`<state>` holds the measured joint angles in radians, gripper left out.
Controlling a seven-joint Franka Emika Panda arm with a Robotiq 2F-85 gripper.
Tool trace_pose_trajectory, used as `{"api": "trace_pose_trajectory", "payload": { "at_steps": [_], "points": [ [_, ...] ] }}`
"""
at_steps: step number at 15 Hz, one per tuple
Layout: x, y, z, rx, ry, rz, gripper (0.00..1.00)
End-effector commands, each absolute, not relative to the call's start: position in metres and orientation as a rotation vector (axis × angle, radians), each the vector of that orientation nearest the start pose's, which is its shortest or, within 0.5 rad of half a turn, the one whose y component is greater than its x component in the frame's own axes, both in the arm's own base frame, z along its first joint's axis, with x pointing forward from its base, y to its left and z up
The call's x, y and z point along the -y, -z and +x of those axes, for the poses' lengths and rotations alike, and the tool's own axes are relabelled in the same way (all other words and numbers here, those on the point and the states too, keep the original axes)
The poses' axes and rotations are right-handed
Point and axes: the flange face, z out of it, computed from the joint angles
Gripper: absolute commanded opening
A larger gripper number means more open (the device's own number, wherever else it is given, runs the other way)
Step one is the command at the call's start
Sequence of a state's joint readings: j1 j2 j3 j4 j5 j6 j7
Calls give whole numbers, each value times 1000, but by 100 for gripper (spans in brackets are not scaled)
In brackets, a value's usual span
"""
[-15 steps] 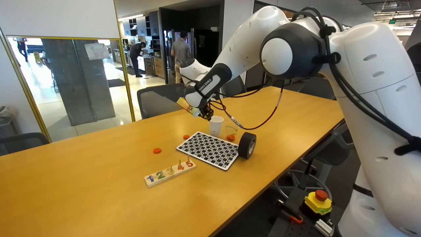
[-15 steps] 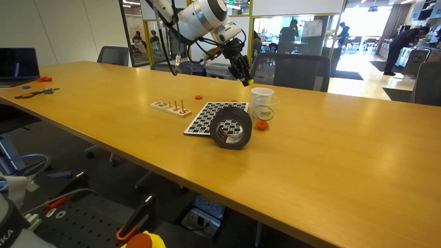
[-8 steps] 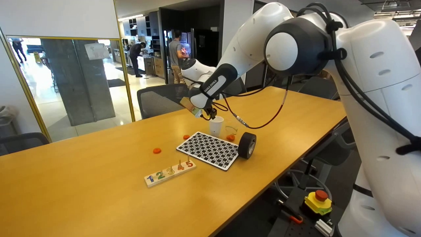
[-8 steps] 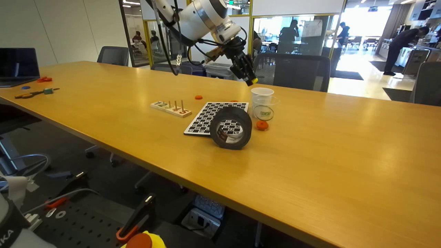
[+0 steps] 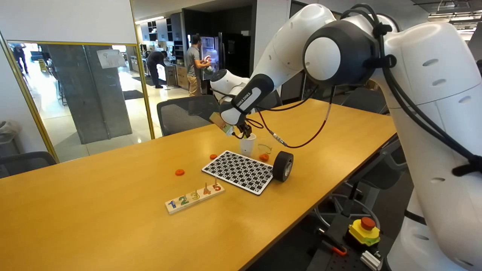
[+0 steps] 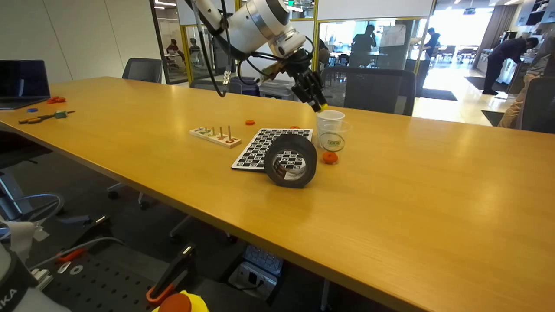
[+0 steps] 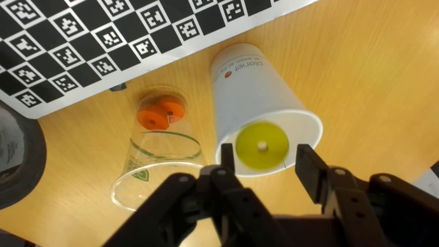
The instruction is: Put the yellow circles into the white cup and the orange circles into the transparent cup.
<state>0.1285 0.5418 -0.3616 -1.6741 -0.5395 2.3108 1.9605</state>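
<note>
A yellow circle (image 7: pixel 248 152), slightly blurred, shows at the mouth of the white cup (image 7: pixel 248 89) in the wrist view. My gripper (image 7: pixel 265 148) stands open, one finger on each side of that circle, with a gap to both pads. In an exterior view the gripper (image 6: pixel 320 108) is right above the white cup's rim, the yellow circle (image 6: pixel 324 106) at its tips. Left of the white cup in the wrist view, the transparent cup (image 7: pixel 140 175) has two orange circles (image 7: pixel 152 117) at its bottom. More orange circles (image 5: pixel 179 172) lie on the table, one behind the board (image 5: pixel 213 156).
A checkered board (image 5: pixel 241 169) lies beside the cups, with a black tape roll (image 6: pixel 271 167) standing at its corner. A wooden number peg board (image 5: pixel 194 198) is near it. At the far end are a laptop (image 6: pixel 21 82) and pliers (image 6: pixel 39 118).
My gripper has moved sideways to the white cup, carrying the yellow circle. The jaws have just parted from it.
</note>
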Motion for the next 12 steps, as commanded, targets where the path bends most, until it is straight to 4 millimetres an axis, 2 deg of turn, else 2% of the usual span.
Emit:
{"api": "trace_pose_trajectory", "payload": {
  "at_steps": [1,3,6,9,12],
  "points": [
    [140,-328,673,-2609,903,-2060,83],
    [136,-329,675,-2580,872,-2076,99],
    [116,-332,683,-2498,841,-2121,100],
    [90,-339,695,-2304,789,-2213,100],
    [67,-343,711,-2225,694,-2194,100]
  ]
}}
